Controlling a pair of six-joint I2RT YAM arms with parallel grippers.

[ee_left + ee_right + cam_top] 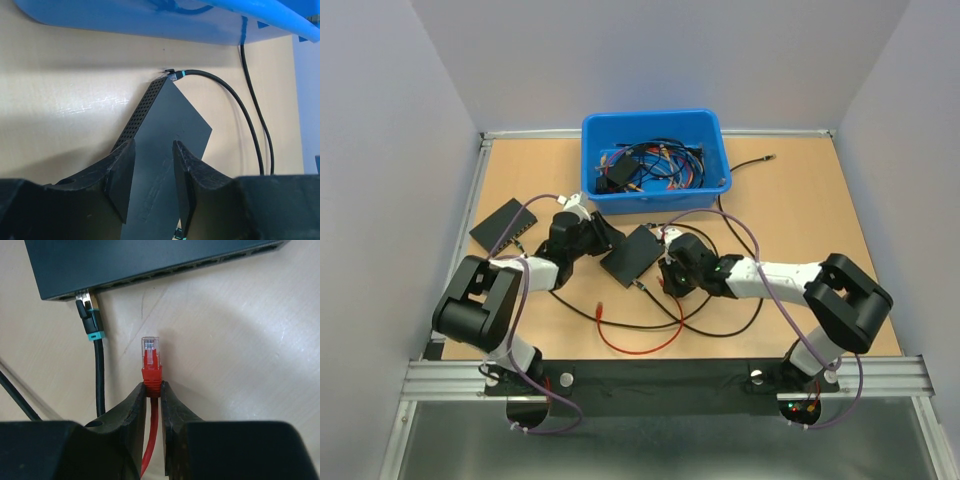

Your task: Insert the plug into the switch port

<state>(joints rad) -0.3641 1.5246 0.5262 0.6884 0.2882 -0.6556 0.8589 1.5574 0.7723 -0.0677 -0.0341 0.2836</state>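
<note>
By the left edge of the counter [840,220] you have a second switch [505,222] lying flat, well apart from the work. Next comes your left pincer [150,150], its fingers [122,175] set at the far-left edge of the switch [170,130], which lies in the middle of the counter. The dark body shows through the gap between them; they are not gripping it, but you cannot tell whether they are touching it. Behind it, at the middle of the far edge, stands the blue bin [720,150] full of tangled cables.

A black cable [99,370] with a teal boot is seated in a port at the left end of the switch's port face. Just right of it sits the plug [151,362]. Its clear tip points at the port row but stands apart from it. Your right pincer [152,387] is clamped on the plug's red boot, and the red cable [147,455] trails back between the fingers.
</note>
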